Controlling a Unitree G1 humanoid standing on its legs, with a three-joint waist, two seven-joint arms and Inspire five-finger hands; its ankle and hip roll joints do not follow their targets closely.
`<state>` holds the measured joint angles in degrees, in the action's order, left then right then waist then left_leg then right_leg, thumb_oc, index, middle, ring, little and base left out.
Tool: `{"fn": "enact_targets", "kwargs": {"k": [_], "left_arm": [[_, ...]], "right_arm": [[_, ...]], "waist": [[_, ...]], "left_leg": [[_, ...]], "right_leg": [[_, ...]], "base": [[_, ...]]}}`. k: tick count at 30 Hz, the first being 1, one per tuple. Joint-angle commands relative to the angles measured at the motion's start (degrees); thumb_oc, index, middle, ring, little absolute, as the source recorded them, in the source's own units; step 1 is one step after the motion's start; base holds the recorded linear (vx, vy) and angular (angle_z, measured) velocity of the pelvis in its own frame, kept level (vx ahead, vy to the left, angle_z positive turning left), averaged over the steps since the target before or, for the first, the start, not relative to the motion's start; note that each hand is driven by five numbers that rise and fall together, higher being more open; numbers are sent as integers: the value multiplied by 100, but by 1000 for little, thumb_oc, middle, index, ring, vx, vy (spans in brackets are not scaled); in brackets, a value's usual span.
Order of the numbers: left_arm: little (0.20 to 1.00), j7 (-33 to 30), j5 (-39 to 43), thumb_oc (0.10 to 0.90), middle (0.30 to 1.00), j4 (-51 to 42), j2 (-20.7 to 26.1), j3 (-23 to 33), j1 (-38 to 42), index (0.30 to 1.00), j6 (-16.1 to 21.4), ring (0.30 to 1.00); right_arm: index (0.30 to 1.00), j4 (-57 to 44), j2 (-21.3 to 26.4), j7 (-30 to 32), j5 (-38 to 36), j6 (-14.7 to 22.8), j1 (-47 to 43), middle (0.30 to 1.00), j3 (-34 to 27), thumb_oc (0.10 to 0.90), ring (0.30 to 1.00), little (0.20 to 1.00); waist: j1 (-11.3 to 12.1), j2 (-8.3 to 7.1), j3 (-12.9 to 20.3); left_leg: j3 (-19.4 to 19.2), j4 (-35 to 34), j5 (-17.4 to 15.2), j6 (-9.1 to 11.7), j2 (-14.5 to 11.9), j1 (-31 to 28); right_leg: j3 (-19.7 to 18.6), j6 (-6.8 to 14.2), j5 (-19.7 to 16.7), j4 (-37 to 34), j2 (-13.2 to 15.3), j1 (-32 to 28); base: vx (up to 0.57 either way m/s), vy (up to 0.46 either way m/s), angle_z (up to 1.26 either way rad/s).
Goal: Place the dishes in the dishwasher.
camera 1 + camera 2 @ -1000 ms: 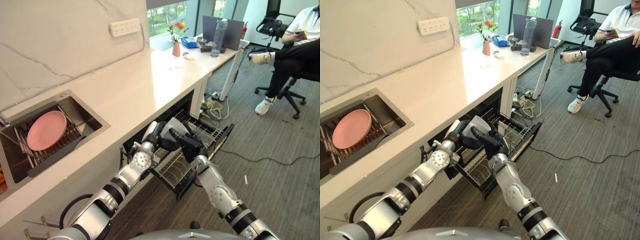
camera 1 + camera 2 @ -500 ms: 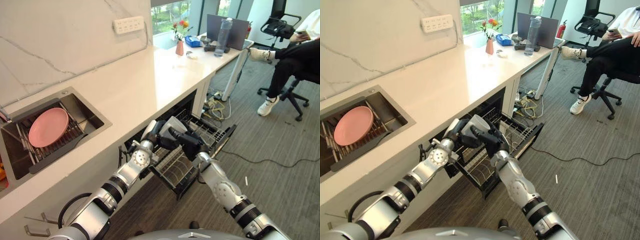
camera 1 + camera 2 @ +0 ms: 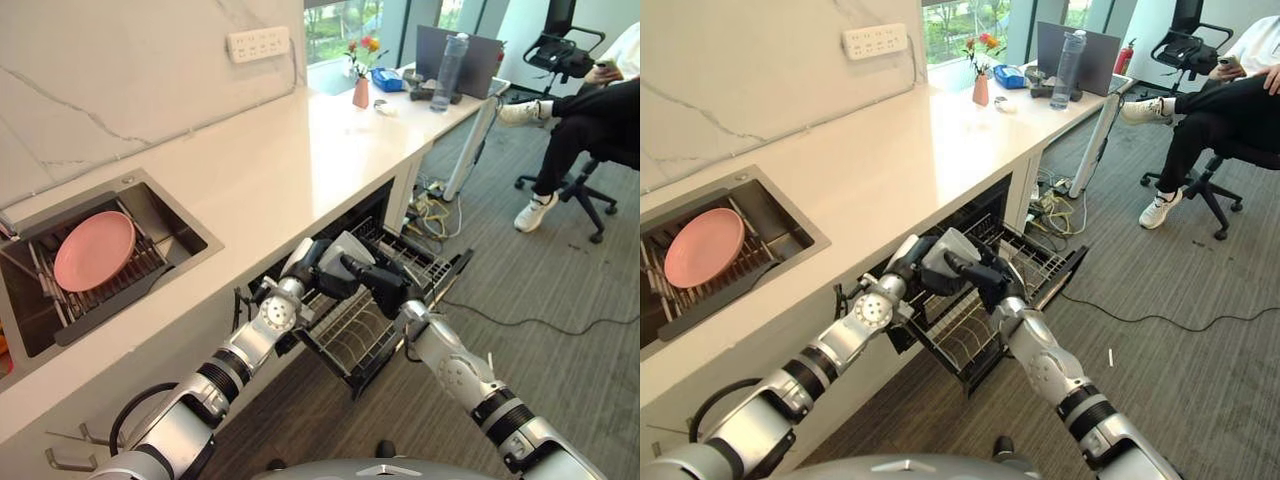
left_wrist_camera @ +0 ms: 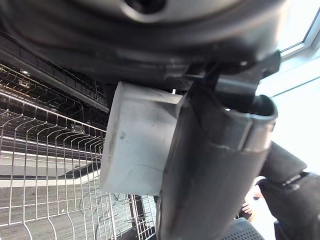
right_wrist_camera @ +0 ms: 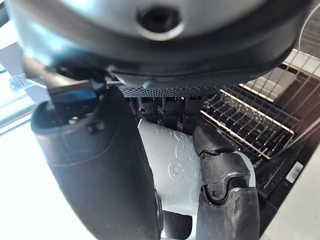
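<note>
Both hands are meeting over the pulled-out dishwasher rack (image 3: 395, 300), sharing a pale grey-white dish (image 3: 345, 250) between them. The left hand (image 3: 318, 268) is reaching in from the counter side with its fingers curled around the dish; in its wrist view the thumb (image 4: 210, 165) is lying along the dish's (image 4: 135, 140) flat pale side. The right hand (image 3: 385, 285) is coming from the room side, and its wrist view is showing the thumb (image 5: 95, 170) and fingers (image 5: 225, 185) wrapping around the same dish (image 5: 172, 170), so it is closing on what the left hand already holds. The dish is hanging above the rack's wire grid, near the dishwasher opening under the white countertop (image 3: 290, 160), tilted with one edge pointing up and toward the counter; its long axis cannot be told. To the left, a pink plate (image 3: 94, 251) is leaning on a wire drainer in the sink (image 3: 170, 215). Farther along the countertop, a small vase of flowers (image 3: 360, 90), a bottle (image 3: 450, 60) and a laptop (image 3: 425, 55) are standing, and a wall socket strip (image 3: 258, 43) is sitting on the marble backsplash. A person (image 3: 590, 100) is sitting in an office chair on the grey carpet (image 3: 560, 300).
</note>
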<state>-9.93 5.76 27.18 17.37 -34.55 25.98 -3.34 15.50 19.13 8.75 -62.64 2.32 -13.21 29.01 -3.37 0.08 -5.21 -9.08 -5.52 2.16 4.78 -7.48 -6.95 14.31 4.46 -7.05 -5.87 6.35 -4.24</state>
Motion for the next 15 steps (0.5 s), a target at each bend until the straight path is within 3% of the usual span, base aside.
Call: {"fn": "enact_targets", "kwargs": {"k": [1, 10, 15], "left_arm": [[300, 201, -13, 400, 300, -518, -772, -708, 1595, 300, 797, 300], [300, 27, -73, 400, 300, -548, -713, -665, 1555, 300, 832, 300], [300, -88, -91, 400, 300, -582, -653, -615, 1537, 300, 865, 300]], "right_arm": [[300, -646, -1114, -685, -193, 417, -1326, 300, 191, 400, 300, 300], [300, -954, -1221, -445, 61, 716, -1170, 300, 24, 400, 300, 300], [300, -1224, -1088, -191, 622, 828, -1153, 300, -133, 400, 300, 300]], "waist": [[69, -1, 146], [28, 23, 155], [4, 35, 166]], "left_leg": [[191, 52, -399, 135, -23, -107], [186, 52, -442, 119, -15, -162], [178, 52, -465, 111, -22, -202]], "right_leg": [[-231, 736, 433, 87, 613, -164], [-238, 723, 443, 87, 609, -206], [-258, 710, 455, 87, 603, -244]], "base": [[0, 0, 0], [0, 0, 0], [0, 0, 0]]}}
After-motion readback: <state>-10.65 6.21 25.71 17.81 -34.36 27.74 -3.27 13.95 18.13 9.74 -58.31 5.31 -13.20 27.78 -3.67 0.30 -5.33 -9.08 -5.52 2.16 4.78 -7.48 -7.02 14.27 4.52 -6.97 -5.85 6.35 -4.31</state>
